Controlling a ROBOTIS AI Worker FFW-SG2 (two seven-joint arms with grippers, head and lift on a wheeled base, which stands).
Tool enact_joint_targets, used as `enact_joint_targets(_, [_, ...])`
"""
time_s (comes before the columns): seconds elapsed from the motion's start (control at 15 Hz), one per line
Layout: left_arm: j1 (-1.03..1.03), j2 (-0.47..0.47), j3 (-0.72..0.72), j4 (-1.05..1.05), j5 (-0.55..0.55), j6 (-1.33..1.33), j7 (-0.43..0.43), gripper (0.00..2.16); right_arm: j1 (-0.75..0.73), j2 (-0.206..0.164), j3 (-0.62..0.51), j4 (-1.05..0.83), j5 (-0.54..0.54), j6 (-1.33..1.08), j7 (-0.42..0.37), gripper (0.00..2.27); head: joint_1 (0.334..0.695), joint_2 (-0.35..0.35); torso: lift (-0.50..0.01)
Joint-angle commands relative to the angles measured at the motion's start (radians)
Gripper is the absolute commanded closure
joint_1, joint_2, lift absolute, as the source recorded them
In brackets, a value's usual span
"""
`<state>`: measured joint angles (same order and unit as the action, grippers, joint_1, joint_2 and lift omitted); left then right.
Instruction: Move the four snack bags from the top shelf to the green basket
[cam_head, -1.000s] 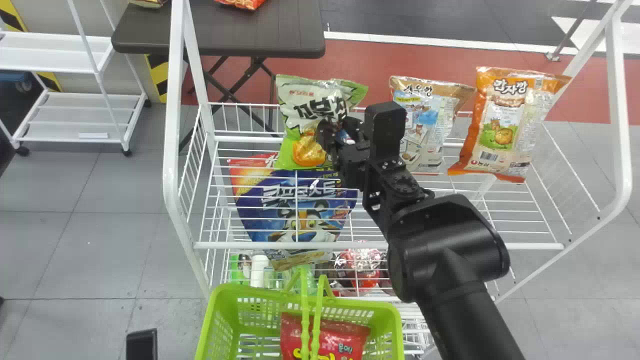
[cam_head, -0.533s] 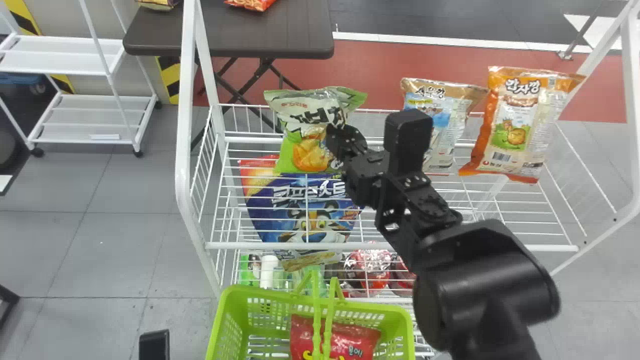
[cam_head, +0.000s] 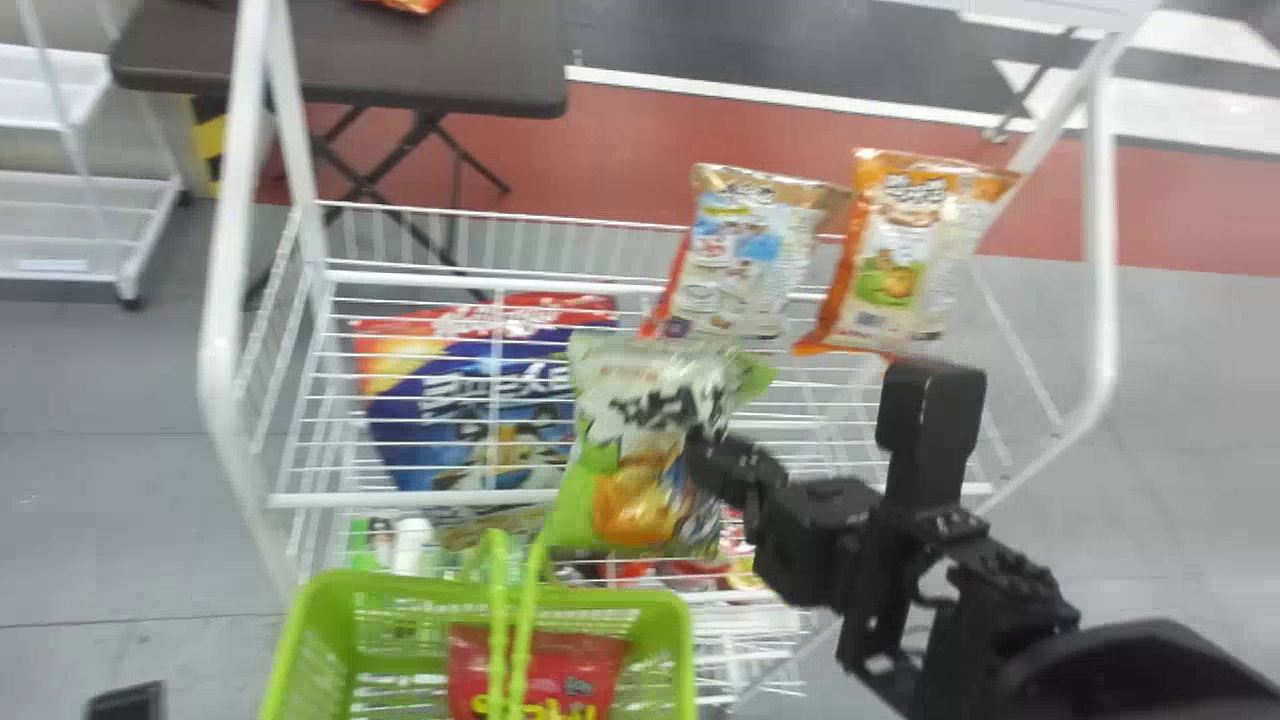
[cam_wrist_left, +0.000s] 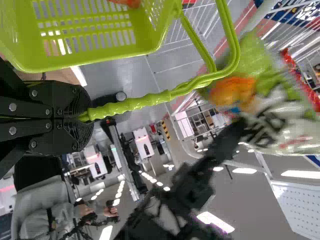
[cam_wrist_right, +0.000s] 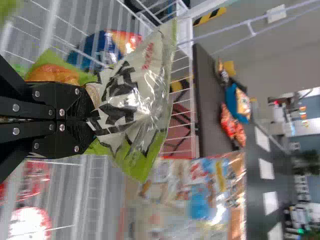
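Right gripper: closed to the thickness of the film, clamped on the green-and-white snack bag.
Green-and-white snack bag: held upright in front of the top shelf's front bar in the head view, bottom end near the green basket.
Left gripper: closed tight, gripping the basket handle.
Green basket: containing a red snack bag.
Top shelf: bearing a tan-and-blue bag and an orange bag, standing near each other.
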<state>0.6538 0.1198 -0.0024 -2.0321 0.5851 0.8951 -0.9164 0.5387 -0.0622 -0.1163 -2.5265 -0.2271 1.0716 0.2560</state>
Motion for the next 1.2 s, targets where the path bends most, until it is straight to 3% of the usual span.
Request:
enact_joint_targets(0.0, [0.009, -0.023, 0.018, -0.002, -0.007, 0.0, -0.003, 1.58, 0.079, 0.013, -0.126, -0.074, -0.109, 0.182, 0.043, 2.22, 0.695, -0.323, 0.0])
enact_joint_targets(0.13, [0.012, -0.035, 0.022, -0.003, -0.011, 0.0, -0.004, 1.58, 0.092, 0.048, -0.186, -0.081, -0.158, 0.36, 0.101, 2.22, 0.695, -0.35, 0.0])
enact_joint_targets(0.27, [0.012, -0.04, 0.022, -0.002, -0.013, 0.0, -0.004, 1.58, 0.102, 0.056, -0.198, -0.066, -0.172, 0.456, 0.123, 2.22, 0.695, -0.35, 0.0])
enact_joint_targets(0.53, [0.012, -0.043, 0.016, -0.005, -0.018, 0.0, -0.006, 1.58, 0.09, 0.058, -0.108, 0.084, -0.146, 0.382, 0.127, 2.22, 0.695, -0.35, 0.0])
enact_joint_targets(0.87, [0.02, -0.037, 0.01, -0.013, -0.018, 0.0, -0.007, 1.58, -0.036, 0.059, 0.024, 0.249, -0.129, 0.37, 0.092, 2.22, 0.695, -0.35, 0.0])
enact_joint_targets(1.13, [0.02, -0.031, -0.001, -0.014, -0.019, 0.0, -0.006, 1.58, -0.072, 0.058, 0.15, 0.281, -0.092, 0.388, 0.052, 2.19, 0.695, -0.231, 0.0])
